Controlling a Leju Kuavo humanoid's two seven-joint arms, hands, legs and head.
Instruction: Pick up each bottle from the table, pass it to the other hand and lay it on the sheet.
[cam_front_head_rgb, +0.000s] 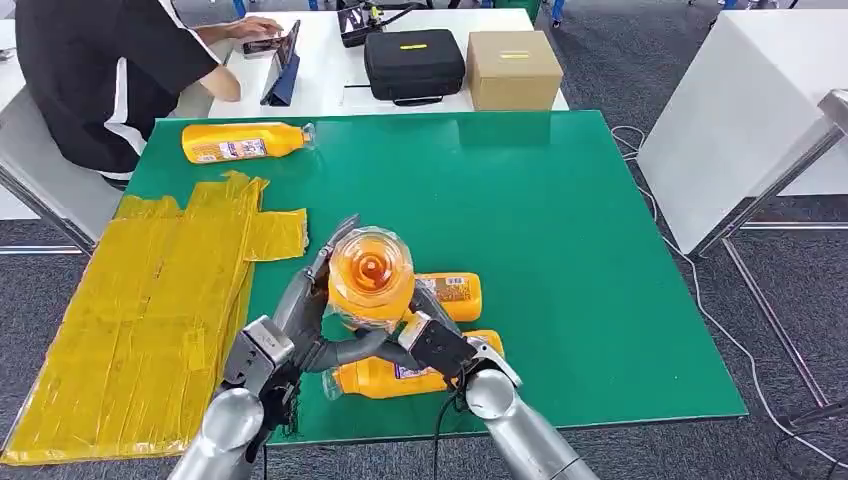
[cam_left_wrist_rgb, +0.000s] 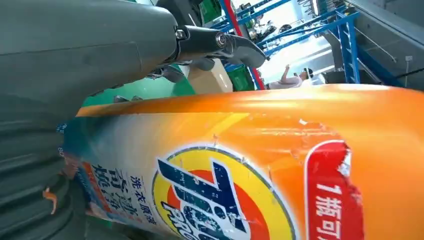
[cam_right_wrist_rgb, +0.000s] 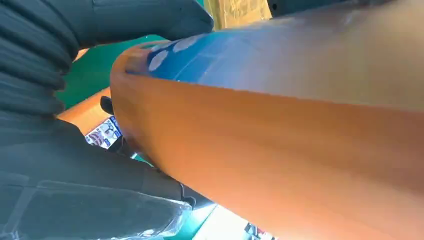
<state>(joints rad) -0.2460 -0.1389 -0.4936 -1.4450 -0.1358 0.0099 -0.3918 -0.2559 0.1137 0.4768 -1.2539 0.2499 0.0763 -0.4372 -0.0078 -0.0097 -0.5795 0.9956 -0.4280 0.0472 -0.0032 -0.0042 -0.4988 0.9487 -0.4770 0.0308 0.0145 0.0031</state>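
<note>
Both hands meet at the near edge of the table, at one upright orange bottle (cam_front_head_rgb: 370, 275) held above the green table top (cam_front_head_rgb: 560, 230). Left hand (cam_front_head_rgb: 300, 320) is open at its left side, dark fingers (cam_front_head_rgb: 330, 245) reaching up along the bottle's far side. Right hand (cam_front_head_rgb: 435, 345) holds the same bottle from the right and below, thumb and fingers pressed against its wall. Bottle seen cap-end on from the head view, clear cap toward the camera.

Left wrist view: the bottle's label (cam_left_wrist_rgb: 220, 195) with blue lettering on a yellow and orange circle, lying right against the grey thumb (cam_left_wrist_rgb: 75, 45). Right wrist view: plain orange side of the bottle (cam_right_wrist_rgb: 280, 130) clasped by the hand's dark fingers (cam_right_wrist_rgb: 145, 20).

Under and just behind the hands, two more orange bottles lie on their sides on the table: one near the front edge (cam_front_head_rgb: 400, 378), one just beyond it (cam_front_head_rgb: 452, 295). A fourth bottle (cam_front_head_rgb: 240, 142) lies on its side at the far left corner of the table.

Yellow sheet (cam_front_head_rgb: 140, 320) spread over the table's left side, crumpled, hanging past the edge; no bottle on it.

Beyond the table: white desk with a black case (cam_front_head_rgb: 413, 62) and a cardboard box (cam_front_head_rgb: 512, 68); a person (cam_front_head_rgb: 100, 70) in a dark top sits at it.
</note>
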